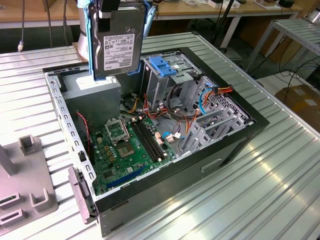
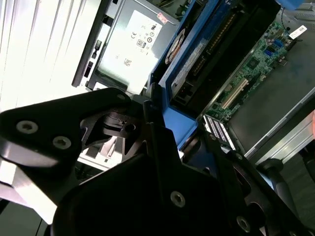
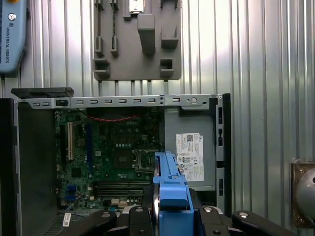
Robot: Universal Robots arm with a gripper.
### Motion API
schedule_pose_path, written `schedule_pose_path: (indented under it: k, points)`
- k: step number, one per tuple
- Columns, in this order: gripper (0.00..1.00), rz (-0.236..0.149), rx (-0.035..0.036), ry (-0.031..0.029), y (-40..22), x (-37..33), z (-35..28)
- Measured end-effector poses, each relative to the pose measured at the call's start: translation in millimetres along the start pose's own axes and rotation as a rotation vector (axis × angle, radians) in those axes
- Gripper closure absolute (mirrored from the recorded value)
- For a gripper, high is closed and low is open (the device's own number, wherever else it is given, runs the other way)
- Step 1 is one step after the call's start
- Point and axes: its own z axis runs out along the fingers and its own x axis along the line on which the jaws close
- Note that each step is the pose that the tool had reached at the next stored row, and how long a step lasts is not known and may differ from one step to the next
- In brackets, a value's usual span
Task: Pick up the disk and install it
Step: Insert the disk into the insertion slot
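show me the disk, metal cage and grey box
disk (image 1: pixel 117 50): exterior view, on its white label
metal cage (image 1: pixel 162 66): exterior view, on its blue tab
grey box (image 1: pixel 92 107): exterior view, on its side wall

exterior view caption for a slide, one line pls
End effector holds the disk upright over the open computer case on a ribbed metal table.

Disk (image 1: pixel 121 50) top partly behind claw (image 1: pixel 106 19)

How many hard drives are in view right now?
1. The disk, clamped in the hand, hangs upright above the open computer. The cage could hide another.
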Motion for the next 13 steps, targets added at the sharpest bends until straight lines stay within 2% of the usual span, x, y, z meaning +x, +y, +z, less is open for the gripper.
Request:
schedule_pose_path:
  k: [13]
  points:
    - [0.63, 0.000, 0.0000, 0.0001, -0.2, 6.6, 0.1]
